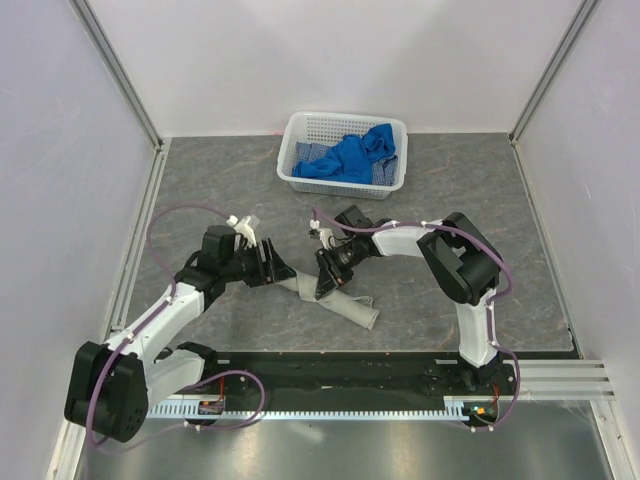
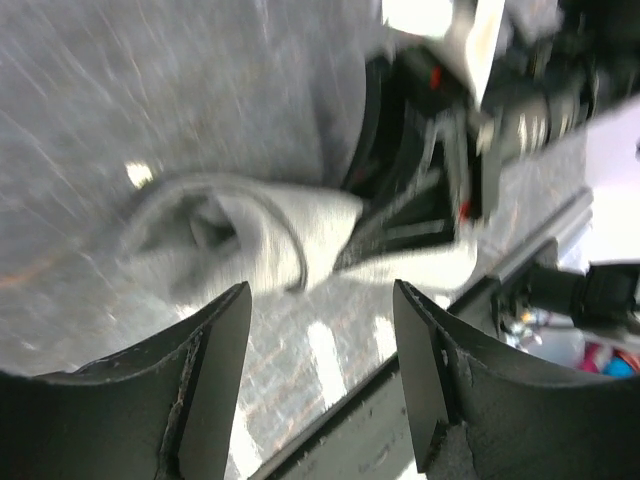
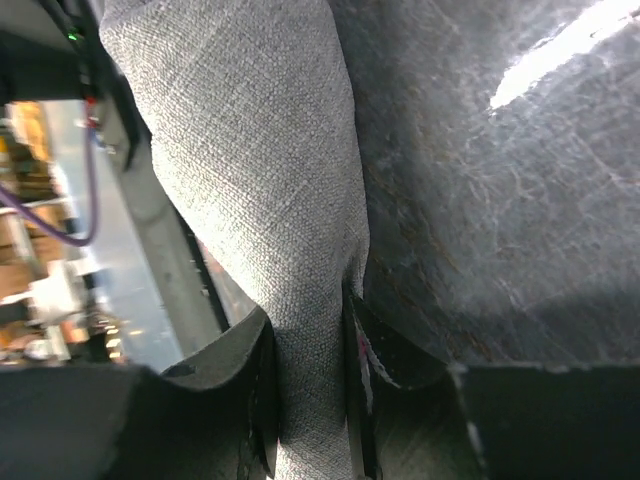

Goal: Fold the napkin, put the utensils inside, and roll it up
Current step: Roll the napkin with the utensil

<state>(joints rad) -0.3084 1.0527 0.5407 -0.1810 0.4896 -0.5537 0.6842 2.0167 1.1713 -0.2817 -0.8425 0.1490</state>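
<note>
The grey-beige napkin lies rolled into a long narrow bundle on the dark table, running from centre toward the near right. My right gripper is shut on the roll near its middle; the right wrist view shows the cloth pinched between both fingers. My left gripper is open and empty, just left of the roll's far end. In the left wrist view the roll's open end lies ahead of my spread fingers, with the right gripper behind it. The fork is hidden.
A white basket with bright blue cloths stands at the back centre. A black rail runs along the table's near edge. White walls close in the left, right and back sides.
</note>
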